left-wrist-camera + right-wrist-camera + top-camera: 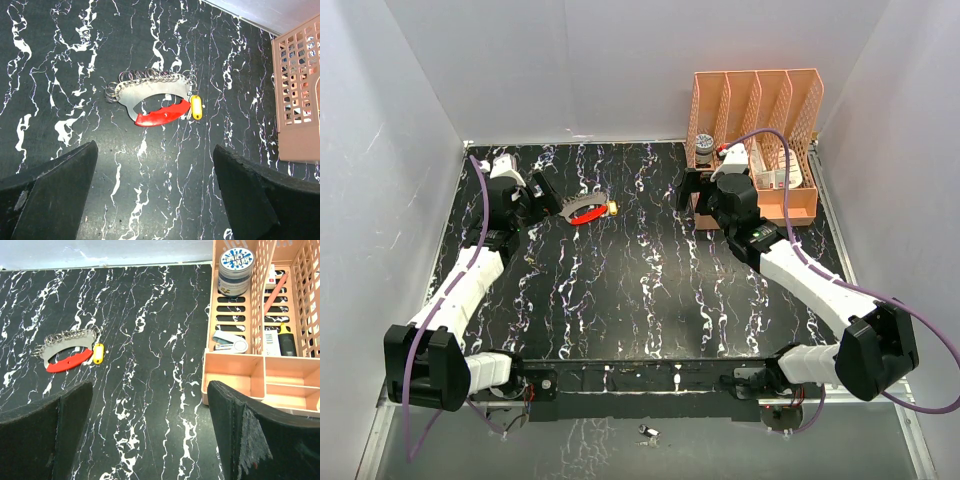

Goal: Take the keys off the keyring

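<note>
Black marbled table [60, 60] carries the keyring [150, 92], red handle [162, 115] and yellow key [196, 107] tag seemingly attached, just ahead of the left gripper [155, 200], spread wide, empty. The right gripper [150, 435] likewise gapes, touching nothing.

Top external: high at near side, looking down and forward over whole bench [650, 300] to far wall [580, 70]. Left wrist: close above far-left bench, keyring [150, 95] centred. Right wrist: further back, wider view, keyring left, organizer [235, 375] right. All three share keyring and organizer.
</note>
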### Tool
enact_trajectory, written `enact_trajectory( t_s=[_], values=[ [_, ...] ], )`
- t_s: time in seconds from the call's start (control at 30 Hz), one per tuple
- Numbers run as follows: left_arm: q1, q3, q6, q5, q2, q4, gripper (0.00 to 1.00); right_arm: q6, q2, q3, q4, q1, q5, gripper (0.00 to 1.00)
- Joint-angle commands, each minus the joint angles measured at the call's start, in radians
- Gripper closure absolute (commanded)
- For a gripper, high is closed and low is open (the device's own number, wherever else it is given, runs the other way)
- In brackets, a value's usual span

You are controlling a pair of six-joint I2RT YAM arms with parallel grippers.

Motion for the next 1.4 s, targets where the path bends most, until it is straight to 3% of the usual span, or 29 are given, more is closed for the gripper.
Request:
enact_trajectory(
  t_s=[0.0, 0.5, 0.77, 0.9, 0.97, 1.07, 1.27, 1.37],
  values=[
    [0.000, 0.000, -0.002, 0.011, -0.013, -0.005, 0.01, -0.011, -0.020, 0.015, 0.073, 0.004, -0.007, 0.02],
    [0.000, -0.006, -0.004, 0.020, -0.006, -0.001, 0.01, -0.009, -0.020, 0.010, 0.091, 0.006, -0.059, 0.02],
    [0.001, -0.007, 0.013, 0.016, 0.011, 0.013, 0.02, -0.069, -0.008, -0.002, 0.138, 0.006, -0.240, 0.02],
    [0.000, -0.030, 0.009, 0.045, 0.020, 0.059, 0.04, -0.075, 0.072, 0.048, 0.143, 0.006, -0.334, 0.03],
    [0.000, -0.033, 0.008, 0.064, 0.030, 0.068, 0.07, -0.084, 0.143, 0.106, 0.112, 0.006, -0.365, 0.15],
    [0.000, -0.038, 0.002, 0.088, 0.046, 0.078, 0.10, -0.102, 0.249, 0.186, 0.097, 0.006, -0.390, 0.47],
    [0.000, -0.093, -0.027, 0.088, 0.002, 0.155, 0.09, -0.132, 0.510, 0.354, 0.105, 0.007, -0.441, 0.75],
    [0.000, -0.090, -0.023, 0.088, -0.003, 0.151, 0.09, -0.146, 0.627, 0.437, 0.103, 0.013, -0.453, 0.78]
  ],
)
